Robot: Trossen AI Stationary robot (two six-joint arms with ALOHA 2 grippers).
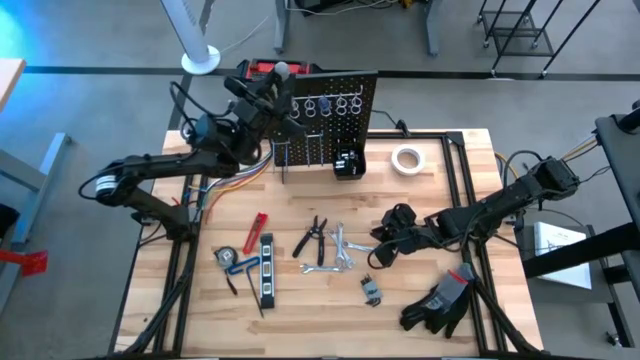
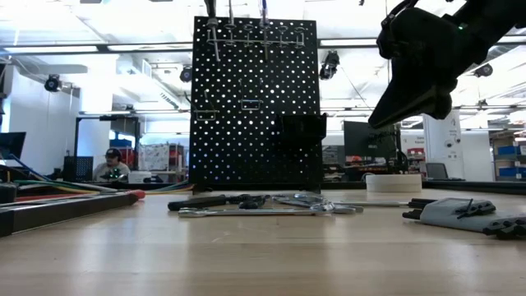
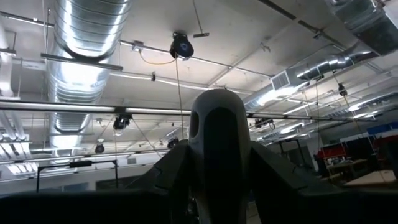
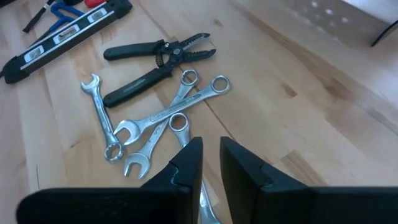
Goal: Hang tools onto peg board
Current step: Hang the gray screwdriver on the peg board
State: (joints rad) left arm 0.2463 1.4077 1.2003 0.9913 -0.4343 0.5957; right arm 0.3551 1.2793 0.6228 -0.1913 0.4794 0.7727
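Note:
The peg board point(image 1: 330, 120) stands upright at the table's far side, with ring hooks point(image 1: 325, 103) along its top; thin shafts hang below some of them. My left gripper point(image 1: 265, 95) is raised at the board's upper left corner, shut on a tool with a grey-and-black handle point(image 3: 217, 124). Silver wrenches point(image 4: 161, 115), black pliers point(image 4: 155, 53) and a level point(image 4: 62, 31) lie on the table. My right gripper point(image 4: 211, 146) hangs over the wrenches point(image 1: 342, 252), slanting down, its fingers nearly together. My left gripper pinches the grey-and-black handle point(image 3: 214, 186) between its two fingers, which lie along it. The handle's rounded butt end point(image 3: 217, 106) sticks out past the fingertips and points up. The tool's shaft is hidden behind the gripper. My right gripper has a silver wrench shaft point(image 4: 208, 202) showing in the slit between its fingers; I cannot tell whether it touches it.
Black gloves point(image 1: 440, 300) lie at the near right and a white tape roll point(image 1: 405, 160) beside the board. A red-handled tool point(image 1: 257, 225), a blue-handled one point(image 1: 235, 262) and a small tool point(image 1: 371, 290) lie on the wood. A black bin point(image 1: 348, 163) hangs on the board.

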